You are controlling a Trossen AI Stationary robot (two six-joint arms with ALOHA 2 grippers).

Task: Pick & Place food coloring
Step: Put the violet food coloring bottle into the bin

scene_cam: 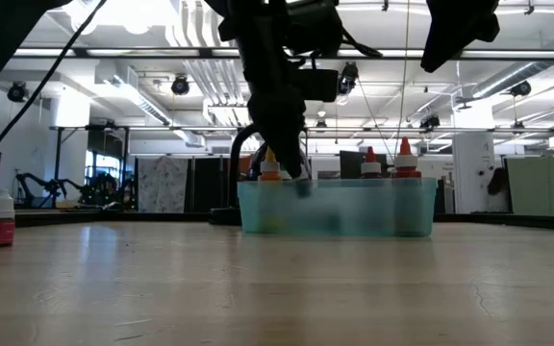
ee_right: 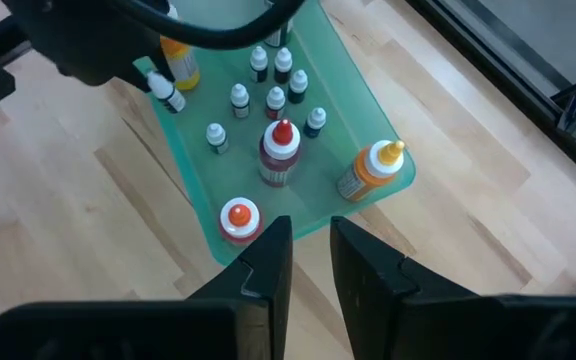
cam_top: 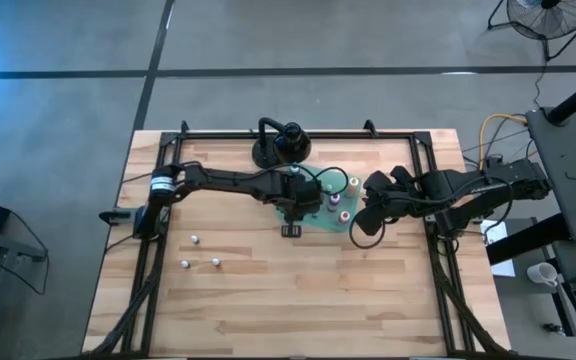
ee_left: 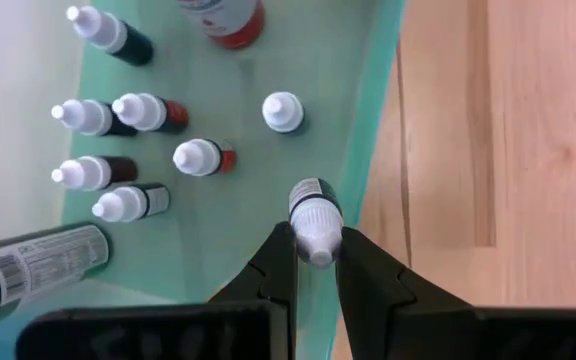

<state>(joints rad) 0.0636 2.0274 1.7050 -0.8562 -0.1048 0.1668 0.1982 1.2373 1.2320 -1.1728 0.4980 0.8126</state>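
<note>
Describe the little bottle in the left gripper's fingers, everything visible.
The small bottle has a whitish cap with a ribbed collar and a dark body bearing a printed label. The left gripper pinches it at the cap between its two dark fingers. It hangs just inside the near edge of the translucent green bin, cap toward the camera, beside the other small bottles standing inside.

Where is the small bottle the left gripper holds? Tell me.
The small bottle sits pinched in the left gripper just inside the green tray edge, beside the other little bottles.
</note>
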